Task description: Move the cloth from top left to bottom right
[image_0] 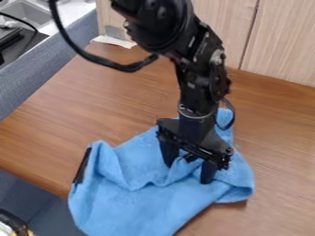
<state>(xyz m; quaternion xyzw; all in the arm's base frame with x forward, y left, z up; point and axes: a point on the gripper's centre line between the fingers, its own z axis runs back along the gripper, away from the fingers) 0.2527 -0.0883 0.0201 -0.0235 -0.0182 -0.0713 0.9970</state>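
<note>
The blue cloth (132,203) lies crumpled across the lower middle of the wooden table, its lower left part reaching over the table's front edge. Above the cloth's upper right part, the black gripper (189,169) points down with its two fingers apart. Raised folds of cloth show between and around the fingertips; whether the tips touch the fabric is hard to tell. Part of the cloth behind the gripper is hidden by it.
The brown wooden table (92,106) runs back to a pale wood panel (280,46). A black strip (82,166) borders the cloth's left side. A grey sink (27,14) stands at the top left, beyond a grey-blue divider (55,55). A dark round object (12,221) sits at the lower left corner.
</note>
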